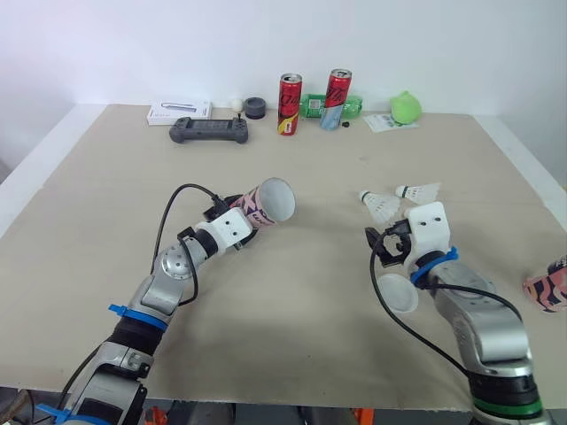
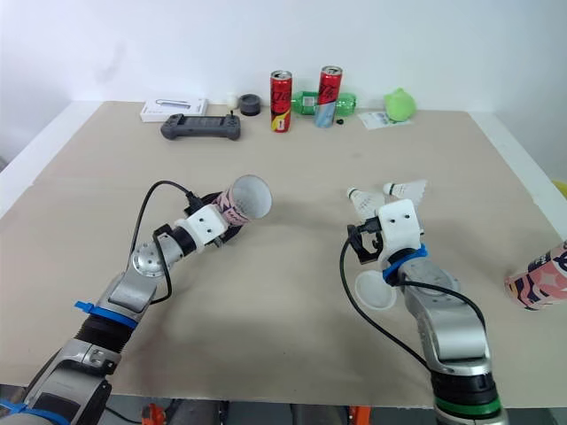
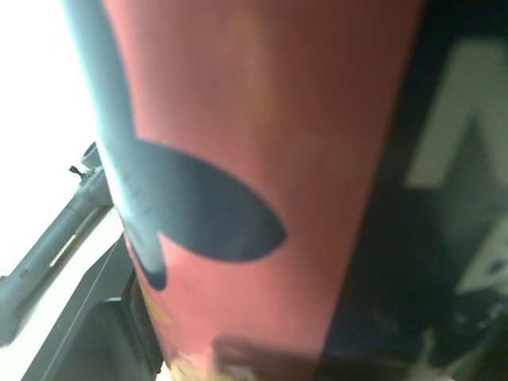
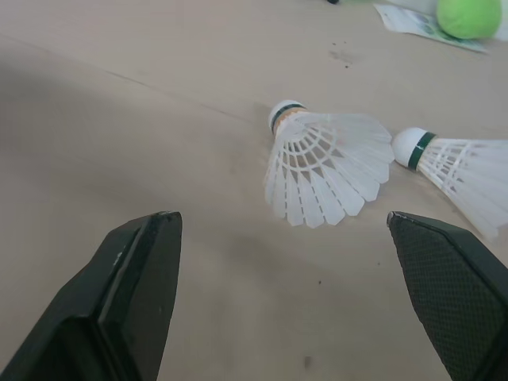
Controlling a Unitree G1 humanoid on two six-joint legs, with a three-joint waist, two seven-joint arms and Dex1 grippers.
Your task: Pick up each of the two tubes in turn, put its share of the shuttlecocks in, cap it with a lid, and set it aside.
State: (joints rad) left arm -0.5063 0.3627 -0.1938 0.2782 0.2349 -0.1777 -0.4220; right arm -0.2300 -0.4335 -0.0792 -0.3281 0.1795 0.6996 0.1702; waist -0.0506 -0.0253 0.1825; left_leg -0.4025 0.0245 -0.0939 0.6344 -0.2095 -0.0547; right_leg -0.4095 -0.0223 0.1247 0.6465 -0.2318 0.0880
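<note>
My left gripper (image 1: 245,218) is shut on a pink and black tube (image 1: 268,203), held a little above the table with its open mouth tilted toward the right. Up close, the tube (image 3: 262,182) shows in the left wrist view. Two white shuttlecocks (image 1: 381,205) (image 1: 419,190) lie side by side on the table to the right. My right gripper (image 1: 383,245) hovers just short of them, open, with nothing between its fingers (image 4: 135,294); the nearer shuttlecock (image 4: 321,168) lies ahead of it. A white lid (image 1: 396,293) lies beside my right forearm. The second tube (image 1: 547,288) lies at the table's right edge.
Along the back of the table (image 1: 106,230) stand two red cans (image 1: 290,104) (image 1: 336,98), a green bottle (image 1: 321,107) lying down, a green ball (image 1: 406,107) on a paper, a dark game controller (image 1: 208,131), a white box (image 1: 180,112) and a small black lid (image 1: 255,108).
</note>
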